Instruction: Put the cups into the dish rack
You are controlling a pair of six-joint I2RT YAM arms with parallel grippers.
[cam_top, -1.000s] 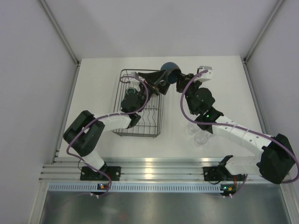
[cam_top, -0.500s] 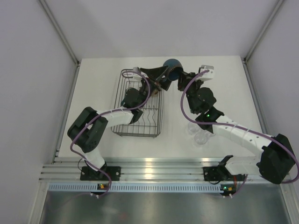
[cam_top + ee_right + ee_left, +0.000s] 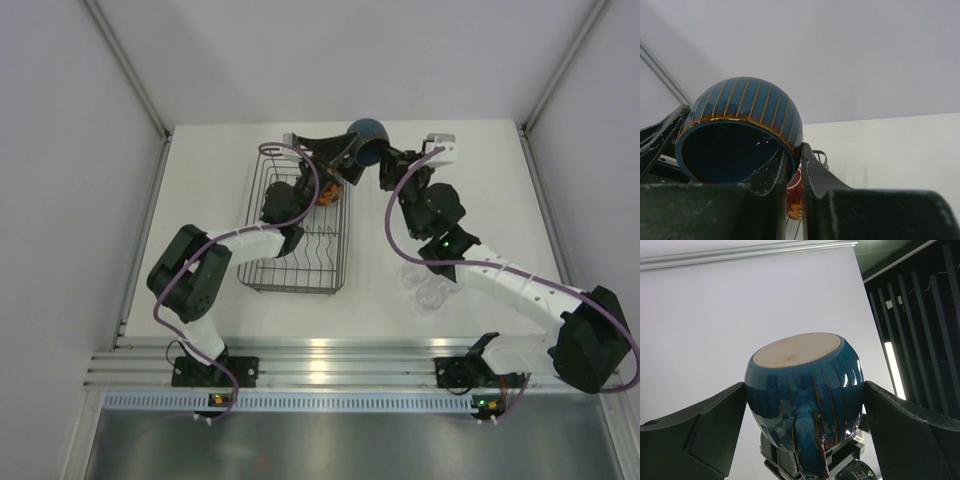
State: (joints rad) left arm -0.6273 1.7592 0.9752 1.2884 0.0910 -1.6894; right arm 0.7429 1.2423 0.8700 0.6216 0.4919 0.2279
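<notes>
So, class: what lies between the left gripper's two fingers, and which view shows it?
The dark-blue cup fills the gap inside the open left gripper; the left wrist view shows it. The right gripper pinches its rim.

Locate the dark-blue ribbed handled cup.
Top view: the cup hangs near the wire dish rack's far right corner, rim pinched by the right gripper, between the open left gripper's fingers.

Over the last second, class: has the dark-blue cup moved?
Yes. The dark-blue cup has shifted slightly toward the far edge of the table, farther beyond the far right corner of the dish rack.
</notes>
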